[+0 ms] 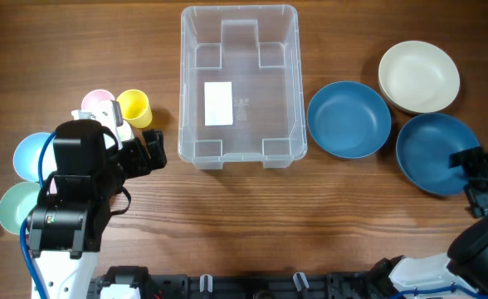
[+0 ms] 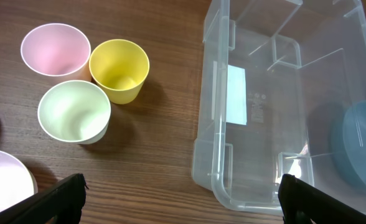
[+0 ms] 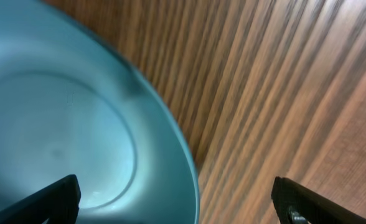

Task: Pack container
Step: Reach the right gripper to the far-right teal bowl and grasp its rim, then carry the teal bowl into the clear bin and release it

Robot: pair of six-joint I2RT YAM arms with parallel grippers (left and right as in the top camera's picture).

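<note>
The clear plastic container (image 1: 239, 83) stands empty at the table's middle back, a white label on its base; it also shows in the left wrist view (image 2: 282, 106). My left gripper (image 1: 148, 151) is open and empty, just left of the container's near-left corner (image 2: 180, 202). My right gripper (image 1: 475, 178) is open, straddling the near rim of a blue bowl (image 1: 437, 154), which fills the left part of the right wrist view (image 3: 65, 130); the gap between its fingers (image 3: 177, 199) spans the rim.
A second blue bowl (image 1: 348, 119) and a cream bowl (image 1: 419, 76) sit right of the container. Pink (image 2: 55, 50), yellow (image 2: 119, 70) and pale green (image 2: 74, 112) cups stand left of it. Light blue (image 1: 33, 155) and green (image 1: 16, 208) bowls sit at far left.
</note>
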